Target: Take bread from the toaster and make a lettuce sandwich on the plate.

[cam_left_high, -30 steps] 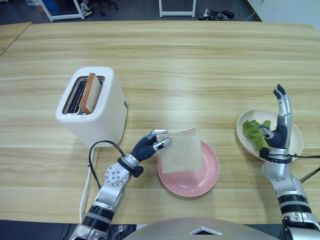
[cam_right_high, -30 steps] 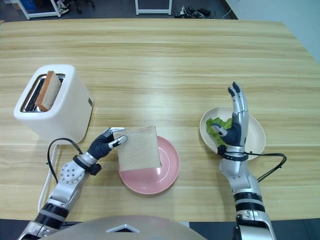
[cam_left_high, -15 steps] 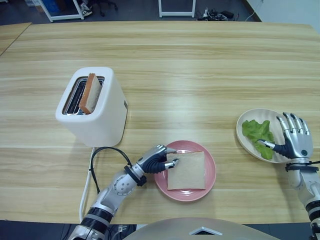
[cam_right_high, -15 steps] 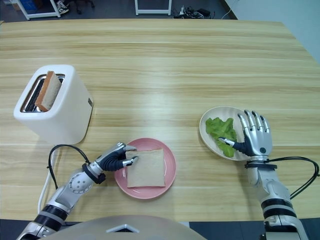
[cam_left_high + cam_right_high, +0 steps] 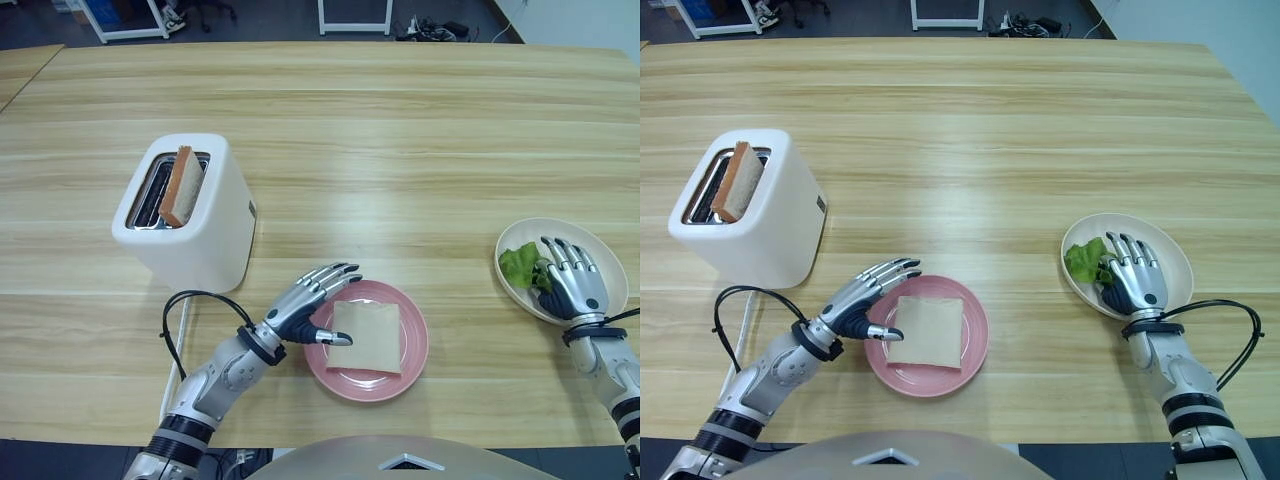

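Far left: white toaster (image 5: 200, 225) upright on the wooden worktop (image 5: 400, 130), at about 10 o'clock from the plate. In one slot a slice of toast (image 5: 181, 186), top half sticking out and leaning a little. From the toaster's base a white cable (image 5: 165, 318), running over the worktop toward 6 o'clock.

Next, at 9 o'clock of the pink plate (image 5: 417, 350), the left robot hand (image 5: 303, 303), palm down. Spread fingers (image 5: 330, 278) stretched toward 2 o'clock, reaching over the plate's rim. Thumb tip at the left edge of the bread on the plate, touching or just short of it; hard to say which. Pinching nothing.

Middle, near the front edge of the worktop: the plate itself. Flat on it a square slice of bread (image 5: 366, 337), pale and plain, turned slightly askew. Left side close to the rim; bare pink showing around it from 12 o'clock through 3 o'clock to 6 o'clock.

Right: a cream bowl (image 5: 612, 268) at 3 o'clock from the plate, well apart from it. Inside, green lettuce (image 5: 519, 265), bunched toward the bowl's 9 o'clock side. Over the bowl's middle and its 6 o'clock part the right robot hand (image 5: 572, 287), back turned up, pointing toward 12 o'clock, right against the lettuce and covering part of it. Fingers open; impossible to tell whether pinching the leaf.
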Motion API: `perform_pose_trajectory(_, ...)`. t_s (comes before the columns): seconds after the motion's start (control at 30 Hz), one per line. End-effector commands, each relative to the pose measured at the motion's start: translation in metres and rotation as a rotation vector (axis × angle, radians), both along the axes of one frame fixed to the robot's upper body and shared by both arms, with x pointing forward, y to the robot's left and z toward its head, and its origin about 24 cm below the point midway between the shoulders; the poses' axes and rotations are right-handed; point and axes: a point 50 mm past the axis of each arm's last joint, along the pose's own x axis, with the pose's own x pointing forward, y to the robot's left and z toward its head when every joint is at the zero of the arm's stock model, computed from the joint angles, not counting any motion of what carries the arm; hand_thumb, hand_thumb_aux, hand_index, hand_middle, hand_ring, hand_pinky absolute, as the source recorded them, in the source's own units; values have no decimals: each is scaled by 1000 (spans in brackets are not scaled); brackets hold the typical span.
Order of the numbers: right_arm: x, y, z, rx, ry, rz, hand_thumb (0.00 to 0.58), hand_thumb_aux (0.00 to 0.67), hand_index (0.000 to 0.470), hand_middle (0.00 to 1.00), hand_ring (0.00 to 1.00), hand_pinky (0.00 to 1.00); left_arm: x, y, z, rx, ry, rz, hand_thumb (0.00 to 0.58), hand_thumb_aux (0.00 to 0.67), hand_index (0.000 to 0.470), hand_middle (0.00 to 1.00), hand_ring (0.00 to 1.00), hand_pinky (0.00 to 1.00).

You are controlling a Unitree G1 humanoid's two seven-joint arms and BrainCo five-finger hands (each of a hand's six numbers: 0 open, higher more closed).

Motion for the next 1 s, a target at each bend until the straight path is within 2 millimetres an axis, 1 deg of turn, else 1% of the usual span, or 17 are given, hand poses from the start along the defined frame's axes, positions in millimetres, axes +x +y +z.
perform_pose_trajectory(0.03,1,4,9,-11,-73,35,580,670,470,0,0,0,2,5,10,-2,-61,21,0,0,0,0,0,0)
perform_pose_trajectory(0.13,6,24,30,37,-261,138,580,670,470,0,0,0,3,8,15,-43,-89,52,0,0,0,0,0,0)
perform_pose_trajectory(0.2,4,47,46,147,-353,260,580,670,470,0,0,0,5,10,16,-64,-102,75,0,0,0,0,0,0)
perform_pose_trajectory(0.23,2,61,52,211,-371,343,580,670,470,0,0,0,5,12,17,-75,-111,86,0,0,0,0,0,0)
perform_pose_trajectory(0.3,-5,86,56,307,-352,504,580,670,470,0,0,0,6,14,19,-92,-128,101,0,0,0,0,0,0)
perform_pose_trajectory(0.4,-13,125,49,414,-270,724,580,670,470,0,0,0,7,15,21,-103,-136,109,0,0,0,0,0,0)
perform_pose_trajectory(0.5,-15,165,31,459,-155,907,580,670,470,0,0,0,8,17,18,-113,-130,138,0,0,0,0,0,0)
perform_pose_trajectory(0.57,-16,186,22,483,-112,991,580,670,470,0,0,0,8,18,17,-124,-127,159,0,0,0,0,0,0)
perform_pose_trajectory(0.6,-16,193,20,494,-102,1014,580,670,470,0,0,0,8,18,16,-128,-126,165,0,0,0,0,0,0)
perform_pose_trajectory(0.67,-15,199,14,495,-80,1040,580,670,470,0,0,0,9,18,15,-132,-122,173,0,0,0,0,0,0)
perform_pose_trajectory(0.77,-16,203,9,491,-67,1054,580,670,470,0,0,0,10,18,13,-134,-117,185,0,0,0,0,0,0)
perform_pose_trajectory(0.87,-15,207,9,493,-79,1064,580,670,470,0,0,0,12,17,11,-143,-111,193,0,0,0,0,0,0)
perform_pose_trajectory(0.93,-18,206,5,484,-57,1070,580,670,470,0,0,0,12,16,10,-145,-109,192,0,0,0,0,0,0)
perform_pose_trajectory(1.0,-20,200,3,467,-30,1059,580,670,470,0,0,0,13,18,10,-143,-113,196,0,0,0,0,0,0)
